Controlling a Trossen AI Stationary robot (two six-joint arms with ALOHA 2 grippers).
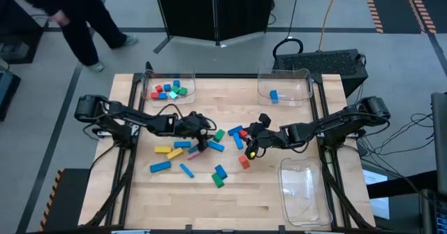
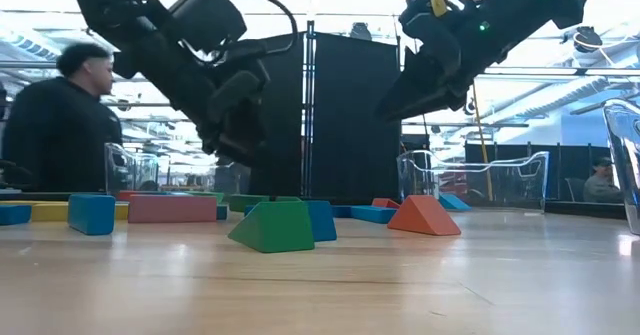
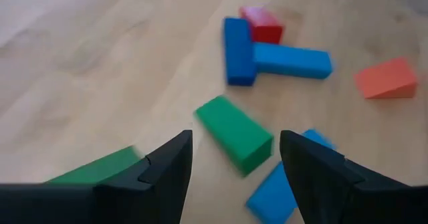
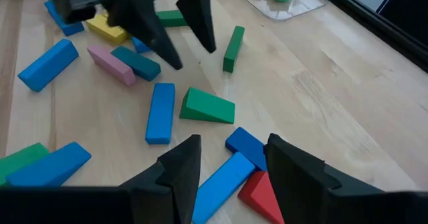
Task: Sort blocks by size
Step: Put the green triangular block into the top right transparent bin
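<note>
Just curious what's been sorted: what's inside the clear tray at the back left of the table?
The back-left tray holds several small blocks in red, green, blue and teal; an exact count is unclear because they overlap.

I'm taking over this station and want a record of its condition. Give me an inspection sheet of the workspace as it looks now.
Surface: wooden table, no spills seen.
Job's things: loose blocks scattered mid-table; several in the far left tray; one blue block in the far right tray; near right tray holds none.
Clutter: nothing seen.
Grippers: left gripper open above a green block; right gripper open above blocks, holding nothing.
Cables: yellow cable on the floor beyond the table.
Surroundings: person walking past the far left corner.
</note>
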